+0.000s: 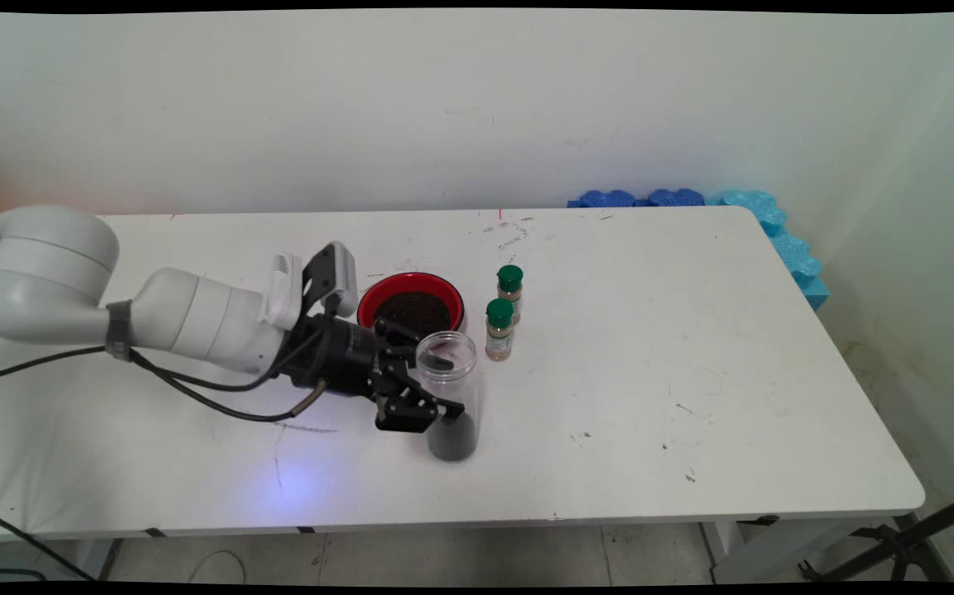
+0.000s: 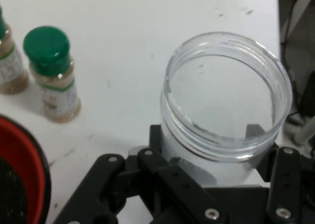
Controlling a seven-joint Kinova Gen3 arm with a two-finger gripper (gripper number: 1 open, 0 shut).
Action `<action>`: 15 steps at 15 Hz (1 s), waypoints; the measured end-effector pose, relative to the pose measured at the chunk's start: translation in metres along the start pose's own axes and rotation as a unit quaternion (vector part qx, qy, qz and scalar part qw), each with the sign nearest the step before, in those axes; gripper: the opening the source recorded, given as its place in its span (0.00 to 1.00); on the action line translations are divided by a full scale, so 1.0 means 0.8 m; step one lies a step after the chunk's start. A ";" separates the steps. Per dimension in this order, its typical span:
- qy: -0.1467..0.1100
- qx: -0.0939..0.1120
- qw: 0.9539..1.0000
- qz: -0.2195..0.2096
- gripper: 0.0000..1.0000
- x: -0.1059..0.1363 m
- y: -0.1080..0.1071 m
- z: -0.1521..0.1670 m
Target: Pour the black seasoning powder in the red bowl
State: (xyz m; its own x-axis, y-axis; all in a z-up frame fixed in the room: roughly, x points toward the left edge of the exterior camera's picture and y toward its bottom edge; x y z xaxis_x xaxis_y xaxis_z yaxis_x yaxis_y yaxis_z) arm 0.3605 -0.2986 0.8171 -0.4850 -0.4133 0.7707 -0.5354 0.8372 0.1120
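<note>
— What do you see of the machine itself, operator?

— You see a white arm built of smooth, rounded links, the fattest a domed joint at the left. A dark band wraps one link, and black cables trail from it toward the wrist. A pale ribbed block with a black bracket sits atop the wrist.

— And the hand?

— Your gripper is all black: a cylindrical body, then an angular linkage of flat bars. In the hand view you can pick out silver screws at the pivots of those bars.
</note>
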 end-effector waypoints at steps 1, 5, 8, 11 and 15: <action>0.005 -0.006 1.000 -0.003 0.00 0.004 0.000 -0.005; 0.021 -0.024 0.999 -0.008 0.00 0.027 -0.002 -0.038; 0.029 -0.037 0.999 -0.015 0.00 0.045 -0.004 -0.059; 0.033 -0.055 0.997 -0.030 0.00 0.069 -0.008 -0.085; 0.037 -0.077 0.993 -0.081 0.00 0.103 -0.021 -0.115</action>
State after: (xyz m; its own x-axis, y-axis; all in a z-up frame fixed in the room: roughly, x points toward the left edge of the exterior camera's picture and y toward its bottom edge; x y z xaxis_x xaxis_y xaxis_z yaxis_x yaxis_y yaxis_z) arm 0.3933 -0.3136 0.9367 -0.3460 -0.5233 0.7787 -0.4866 0.8097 0.3280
